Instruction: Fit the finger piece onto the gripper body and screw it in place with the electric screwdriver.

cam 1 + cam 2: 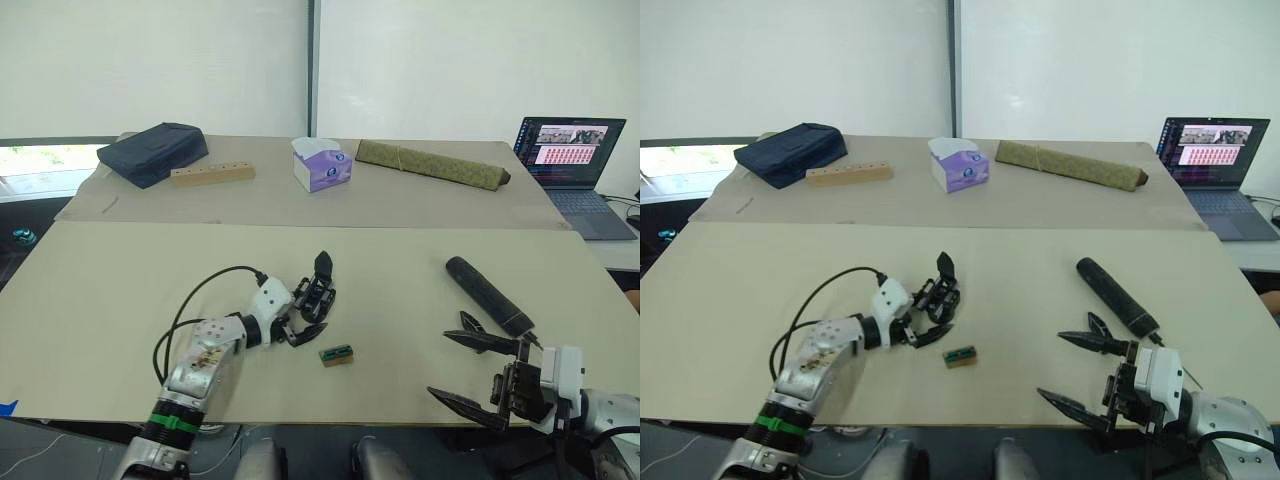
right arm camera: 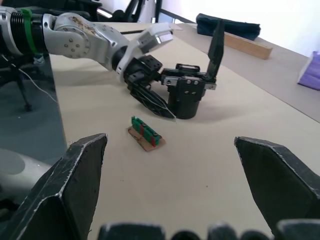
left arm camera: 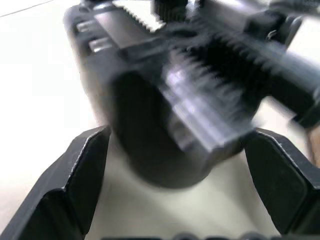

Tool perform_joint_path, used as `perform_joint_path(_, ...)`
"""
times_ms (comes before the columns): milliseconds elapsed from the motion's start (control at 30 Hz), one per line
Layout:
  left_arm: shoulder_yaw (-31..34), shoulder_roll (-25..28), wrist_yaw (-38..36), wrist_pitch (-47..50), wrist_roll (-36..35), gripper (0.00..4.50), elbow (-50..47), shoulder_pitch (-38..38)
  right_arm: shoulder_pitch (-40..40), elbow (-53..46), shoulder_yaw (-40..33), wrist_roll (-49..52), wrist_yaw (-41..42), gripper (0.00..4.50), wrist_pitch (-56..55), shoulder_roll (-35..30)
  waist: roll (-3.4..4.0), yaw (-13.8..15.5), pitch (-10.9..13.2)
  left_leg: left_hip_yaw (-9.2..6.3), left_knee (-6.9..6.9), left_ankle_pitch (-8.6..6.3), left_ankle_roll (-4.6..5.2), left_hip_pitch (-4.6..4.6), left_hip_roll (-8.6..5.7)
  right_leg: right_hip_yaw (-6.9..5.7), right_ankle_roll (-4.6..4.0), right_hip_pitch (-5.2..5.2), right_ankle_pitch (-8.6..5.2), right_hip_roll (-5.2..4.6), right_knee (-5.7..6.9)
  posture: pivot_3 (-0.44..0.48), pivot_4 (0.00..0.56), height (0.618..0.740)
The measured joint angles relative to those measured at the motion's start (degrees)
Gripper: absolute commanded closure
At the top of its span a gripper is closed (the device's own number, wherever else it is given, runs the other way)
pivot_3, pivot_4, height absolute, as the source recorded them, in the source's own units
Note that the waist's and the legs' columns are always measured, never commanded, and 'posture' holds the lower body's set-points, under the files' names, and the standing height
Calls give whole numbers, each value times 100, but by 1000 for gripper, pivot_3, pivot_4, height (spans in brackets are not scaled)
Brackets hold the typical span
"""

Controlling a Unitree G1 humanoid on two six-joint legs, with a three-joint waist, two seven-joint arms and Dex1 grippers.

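The gripper body [image 1: 318, 287] stands near the middle of the front table, a black assembly on a round base [image 2: 187, 101] with one pointed finger sticking up. My left gripper [image 1: 308, 308] is open, and its fingers [image 3: 75, 190] sit on either side of that base. A separate finger piece lies just left of the screwdriver's bit end. The electric screwdriver [image 1: 488, 295], a thick black cylinder, lies to the right. My right gripper [image 1: 440, 365] hovers open just in front of the screwdriver's bit end, holding nothing.
A small green-and-brown block [image 1: 336, 355] lies just in front of the gripper body. On the back table are a dark bag [image 1: 152, 153], a wooden block [image 1: 212, 174], a tissue box [image 1: 321, 164] and an olive rolled bundle [image 1: 430, 163]. A laptop [image 1: 575, 165] stands at the far right.
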Motion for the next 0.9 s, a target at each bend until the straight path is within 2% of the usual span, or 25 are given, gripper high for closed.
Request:
perform_joint_path(133, 89, 377, -868, -371, -175, 68, 841, -472, 123, -35, 5, -1, -62, 0, 0, 48, 1, 1, 0, 3, 0, 0, 0, -2, -1, 1, 1, 0, 0, -2, -2, 0, 150, 740)
perform_joint_path(300, 49, 439, -2017, -1111, -230, 68, 2183, -1186, 135, -85, 19, -7, -142, 0, 0, 66, 0, 11, 0, 4, 1, 0, 0, -5, -2, 0, 1, -1, 0, -1, -3, 0, 150, 740)
perform_joint_path(367, 10, 300, -2393, -1549, -215, 68, 2797, -1481, 141, -98, 22, -10, -185, 0, 0, 69, 0, 26, 0, 4, 1, 0, 0, -9, -4, 0, 1, -1, 0, -1, -6, 0, 150, 740)
perform_joint_path(633, -82, -312, -2827, -2562, 9, 68, 4227, -2217, 240, -268, 20, -11, -280, 0, 1, 67, -2, 43, 0, -5, 9, 0, 0, -21, -10, 0, 5, -2, 1, -1, -6, 0, 150, 740)
perform_joint_path(800, -71, -382, -2957, -2867, 151, 68, 4747, -2487, 411, -414, 10, -14, -388, 0, 1, 68, -1, 42, 0, -6, 10, 0, 1, -19, -11, 0, 6, 2, 1, -1, -5, 0, 150, 740)
perform_joint_path(900, -8, -417, -3040, -3156, 159, 930, 4927, -2515, 518, -463, -1, -14, -440, 0, 1, 68, 0, 40, 0, -6, 10, 0, 1, -19, -10, 0, 7, 1, 1, -1, -5, 0, 150, 740)
